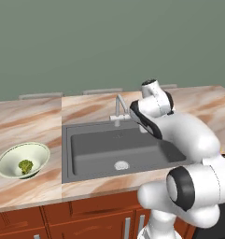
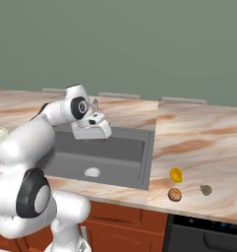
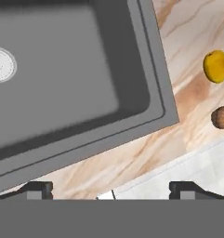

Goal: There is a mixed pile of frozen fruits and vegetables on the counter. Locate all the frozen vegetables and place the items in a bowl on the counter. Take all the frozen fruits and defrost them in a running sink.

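Pinkish marble worktop (image 2: 198,133) runs either side of the dark grey sink (image 1: 118,149), and the job looks partly done; the green floret (image 1: 25,165) already sits in the bowl (image 1: 11,156) left of the sink, while three small pieces lie loose on the worktop right of the sink; nearest the front edge is a brown roundish piece (image 2: 174,195), just beyond it a yellow-orange oval (image 2: 175,174), and to their right, a little apart, a dull grey-brown lump (image 2: 205,189). The pincer (image 2: 93,132) hangs over the sink, near the faucet (image 1: 118,109), its two tips spread wide with nothing between them; so the step in hand seems to be the reach for the next piece. That move calls for a swing right past the sink's rim, then a drop over one piece; the oval and the brown one lie close together, so the tips must come down around one without knocking the other.

Hard to make out: which brown piece is fruit and which is vegetable; from the hand the brown one (image 3: 222,117) is cut by the edge; the bowl is clipped at the right base view's left edge; no water can be seen running from the faucet.
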You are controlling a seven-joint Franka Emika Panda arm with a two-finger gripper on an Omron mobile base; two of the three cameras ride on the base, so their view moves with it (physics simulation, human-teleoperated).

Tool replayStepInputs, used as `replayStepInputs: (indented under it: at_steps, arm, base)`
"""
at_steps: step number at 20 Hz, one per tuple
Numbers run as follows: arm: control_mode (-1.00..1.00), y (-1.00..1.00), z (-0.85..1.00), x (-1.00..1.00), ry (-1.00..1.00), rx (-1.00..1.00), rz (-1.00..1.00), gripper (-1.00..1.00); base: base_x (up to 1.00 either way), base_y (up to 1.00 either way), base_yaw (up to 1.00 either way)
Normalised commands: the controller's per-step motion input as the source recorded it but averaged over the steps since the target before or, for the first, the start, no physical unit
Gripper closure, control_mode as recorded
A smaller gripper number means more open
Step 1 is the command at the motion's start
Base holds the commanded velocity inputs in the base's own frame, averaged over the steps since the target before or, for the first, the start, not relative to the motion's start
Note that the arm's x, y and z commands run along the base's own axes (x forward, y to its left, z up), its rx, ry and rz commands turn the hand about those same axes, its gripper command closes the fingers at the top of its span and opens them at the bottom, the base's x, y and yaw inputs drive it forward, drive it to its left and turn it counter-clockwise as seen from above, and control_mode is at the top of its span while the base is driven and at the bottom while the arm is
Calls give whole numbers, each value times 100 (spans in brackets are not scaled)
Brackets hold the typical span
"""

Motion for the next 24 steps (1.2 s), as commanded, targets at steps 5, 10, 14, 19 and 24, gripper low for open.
replayStepInputs:
  at_steps: [5, 10, 14, 19, 24]
  arm:
    - [-100, -76, -2, 0, 0, 0, 70, -100]
    - [-100, -45, -8, -15, 0, 0, 57, -100]
    - [-100, -65, 0, 25, 7, 12, -9, -100]
    - [-100, -100, -1, 57, 22, 16, -29, -100]
    - [-100, -94, -5, 25, 9, 12, -27, -100]
  base:
    - [0, 0, 0]
    - [0, 0, 0]
    - [0, 0, 0]
    - [0, 0, 0]
    - [0, 0, 0]
